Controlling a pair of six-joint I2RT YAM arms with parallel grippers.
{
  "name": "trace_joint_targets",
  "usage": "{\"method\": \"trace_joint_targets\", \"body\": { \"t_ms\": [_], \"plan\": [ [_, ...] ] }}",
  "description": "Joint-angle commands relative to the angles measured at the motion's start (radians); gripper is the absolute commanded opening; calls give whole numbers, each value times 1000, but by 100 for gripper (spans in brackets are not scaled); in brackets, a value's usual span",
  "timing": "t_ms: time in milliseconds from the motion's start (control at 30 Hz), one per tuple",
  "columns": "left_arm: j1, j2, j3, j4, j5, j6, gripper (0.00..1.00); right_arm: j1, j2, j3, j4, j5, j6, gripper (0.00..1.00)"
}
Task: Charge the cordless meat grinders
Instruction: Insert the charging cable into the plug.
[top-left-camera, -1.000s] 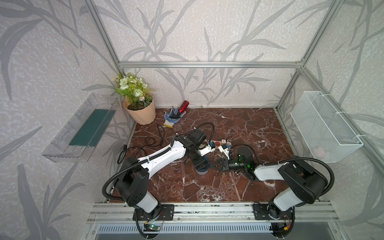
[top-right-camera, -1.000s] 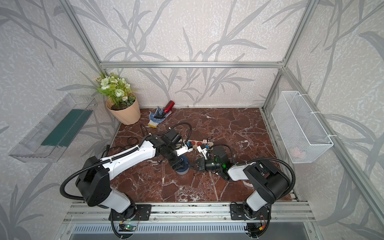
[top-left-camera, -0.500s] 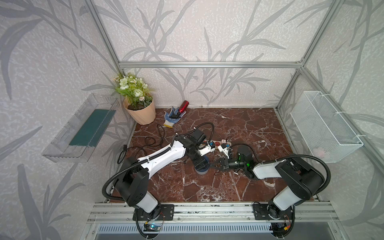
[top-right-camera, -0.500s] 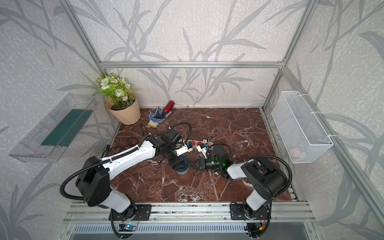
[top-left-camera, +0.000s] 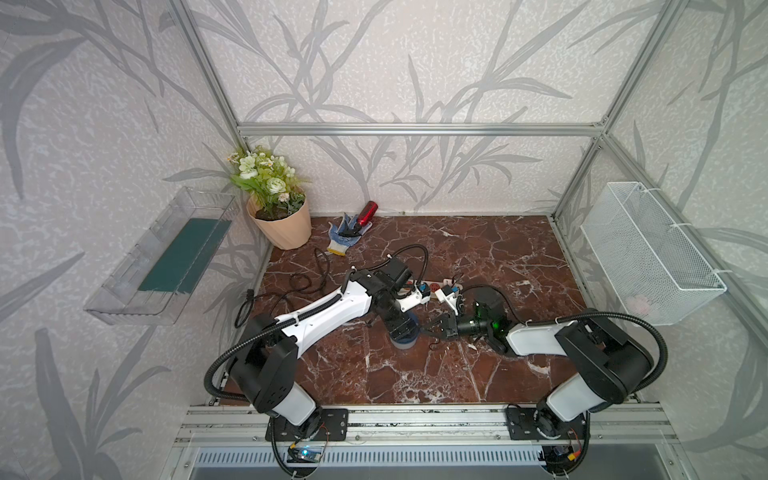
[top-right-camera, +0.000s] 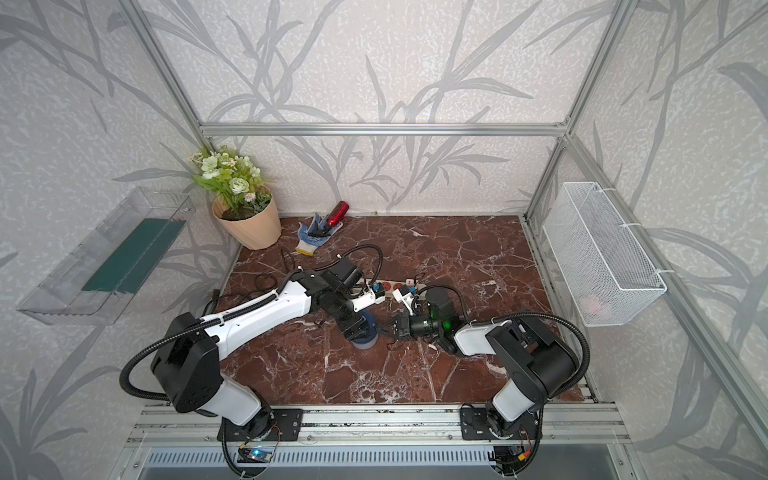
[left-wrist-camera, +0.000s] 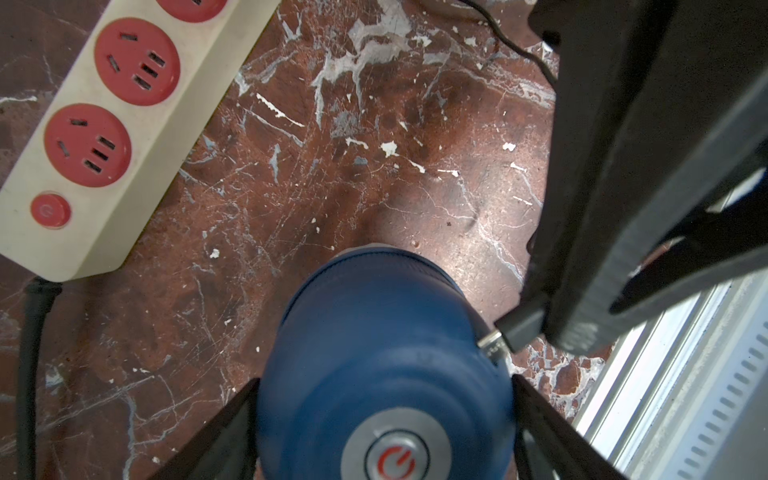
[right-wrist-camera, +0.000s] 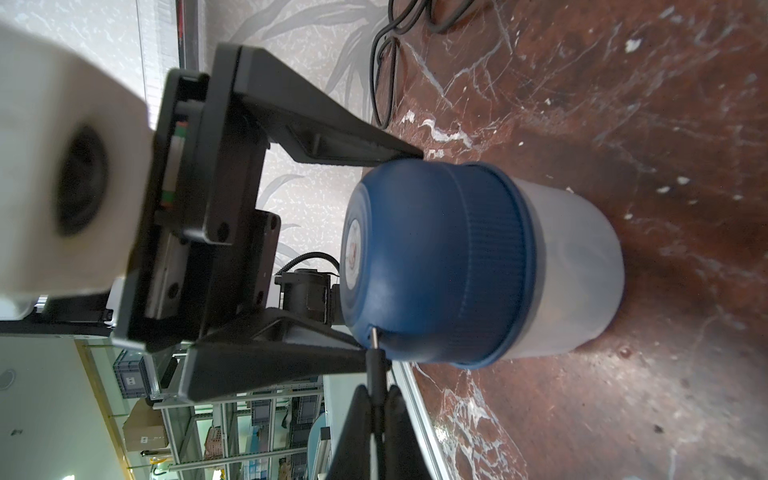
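- Left jaws, spread wide, clasp the meat grinder (left-wrist-camera: 374, 353) by its blue dome, pinning it upright so it can't skid
- Right jaws are pinched tight on the charging plug (right-wrist-camera: 377, 370), with its metal tip right at the small port on the dome's side
- Grinder stands mid-tabletop (top-left-camera: 478, 249), near the switch end of the power strip (left-wrist-camera: 195, 95)
- Plug-in push looks next, and alignment is everything

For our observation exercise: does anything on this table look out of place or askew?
Yes: a red bottle lies on its side on a glove by the back wall, unrelated to charging. The grinder stands upright; nothing looks spilled.
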Motion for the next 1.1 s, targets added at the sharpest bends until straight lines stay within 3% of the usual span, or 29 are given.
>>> {"method": "trace_joint_targets", "body": {
  "t_ms": [0,233,633,1067],
  "plan": [
    [-13,39,-28,-36,25,28,82,0,29,-1,98,4,39,0],
    [-13,42,-24,-38,22,24,82,3,29,-27,136,12,74,0],
    [-14,43,-24,-38,23,23,82,5,-31,-36,34,27,33,0],
    [-11,54,-24,-41,24,23,82,14,44,-42,219,8,136,0]
  ]
}}
